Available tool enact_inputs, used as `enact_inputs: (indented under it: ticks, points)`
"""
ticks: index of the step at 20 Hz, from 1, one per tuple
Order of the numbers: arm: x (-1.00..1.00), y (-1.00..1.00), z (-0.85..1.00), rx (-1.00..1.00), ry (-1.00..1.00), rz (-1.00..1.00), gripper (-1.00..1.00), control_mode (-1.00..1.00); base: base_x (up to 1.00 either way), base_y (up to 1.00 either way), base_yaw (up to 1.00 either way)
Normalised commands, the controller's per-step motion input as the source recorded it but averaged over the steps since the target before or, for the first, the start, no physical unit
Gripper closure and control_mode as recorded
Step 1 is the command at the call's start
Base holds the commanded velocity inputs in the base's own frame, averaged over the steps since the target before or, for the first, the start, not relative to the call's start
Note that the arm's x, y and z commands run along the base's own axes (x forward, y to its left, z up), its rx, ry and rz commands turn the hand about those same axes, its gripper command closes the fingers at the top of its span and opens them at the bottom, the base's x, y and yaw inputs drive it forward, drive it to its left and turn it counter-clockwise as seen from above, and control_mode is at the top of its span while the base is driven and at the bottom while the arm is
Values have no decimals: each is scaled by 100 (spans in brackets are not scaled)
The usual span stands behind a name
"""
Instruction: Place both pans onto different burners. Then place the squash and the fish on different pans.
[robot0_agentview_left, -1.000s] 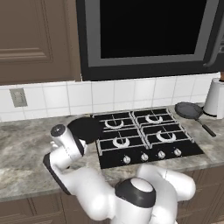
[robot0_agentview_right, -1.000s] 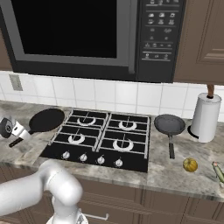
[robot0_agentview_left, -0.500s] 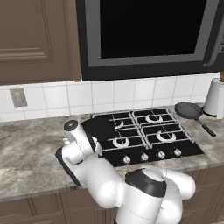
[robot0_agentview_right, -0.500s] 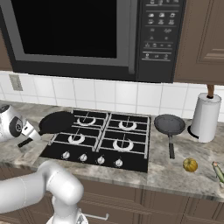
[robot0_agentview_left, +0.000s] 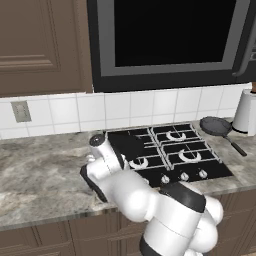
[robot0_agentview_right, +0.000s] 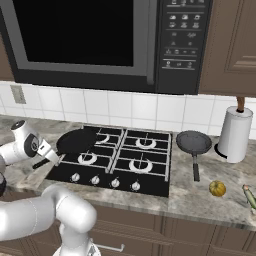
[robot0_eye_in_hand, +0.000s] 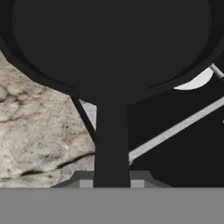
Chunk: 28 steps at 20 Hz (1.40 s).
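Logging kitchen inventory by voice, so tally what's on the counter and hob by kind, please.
Pans: 2, one held by the gripper over the hob, one on the counter
Burners: 4
Paper towel rolls: 1
Small round orange-yellow items: 1
Fish: 1
Total: 9

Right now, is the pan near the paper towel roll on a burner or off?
Off. That pan sits on the counter right of the hob, beside the paper towel roll.
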Motion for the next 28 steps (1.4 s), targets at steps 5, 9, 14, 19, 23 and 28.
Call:
enact_inputs:
  ticks: [5, 9, 14, 19, 23, 28]
  points:
    - [11, -57, 0, 0, 0, 0, 100, -100, 0, 0, 0]
    - [16, -58, 0, 0, 0, 0, 100, -100, 0, 0, 0]
    - [29, -59, -7, 0, 0, 0, 100, -100, 0, 0, 0]
    - [19, -56, -3, 0, 0, 0, 100, -100, 0, 0, 0]
    - [13, -56, 0, 0, 0, 0, 100, -100, 0, 0, 0]
    - [13, -56, 0, 0, 0, 0, 100, -100, 0, 0, 0]
